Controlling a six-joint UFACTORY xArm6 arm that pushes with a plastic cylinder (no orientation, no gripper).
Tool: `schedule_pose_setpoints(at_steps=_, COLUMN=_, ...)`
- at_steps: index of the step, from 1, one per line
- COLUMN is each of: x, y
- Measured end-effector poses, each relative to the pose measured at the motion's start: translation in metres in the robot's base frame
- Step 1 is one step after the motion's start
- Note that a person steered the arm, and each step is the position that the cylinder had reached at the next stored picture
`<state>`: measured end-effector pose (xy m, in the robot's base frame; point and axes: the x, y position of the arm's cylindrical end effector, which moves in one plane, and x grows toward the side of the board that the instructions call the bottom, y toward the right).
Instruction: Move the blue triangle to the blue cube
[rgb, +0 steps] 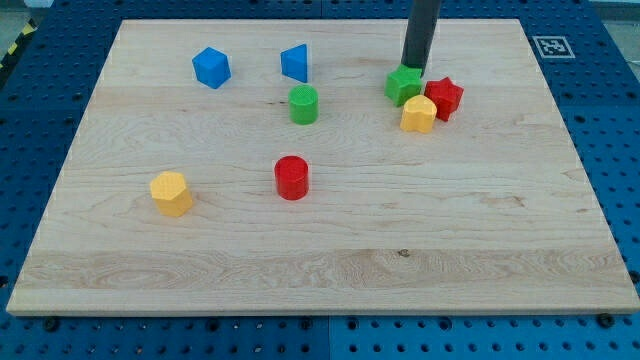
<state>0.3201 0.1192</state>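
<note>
A: My tip (413, 68) comes straight down from the view's top, touching the green block (404, 85). No jaws on this rod.

B: Blue triangle (295, 62) sits right of the blue cube (211, 67), apart, on the wooden tabletop (450, 230); blue pegboard (600, 130) around.

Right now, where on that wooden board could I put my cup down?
The whole strip below the yellow block and red cylinder is bare. The view's upper right is crowded: my tip touches a green block beside yellow and red ones.
</note>
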Motion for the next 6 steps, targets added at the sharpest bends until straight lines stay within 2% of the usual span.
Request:
schedule_pose_setpoints(at_steps=2, x=-0.004, y=0.000)
schedule_pose_setpoints(at_steps=3, x=-0.038, y=0.018)
schedule_pose_setpoints(at_steps=5, x=-0.032, y=0.089)
schedule_pose_setpoints(at_steps=6, x=-0.032, y=0.089)
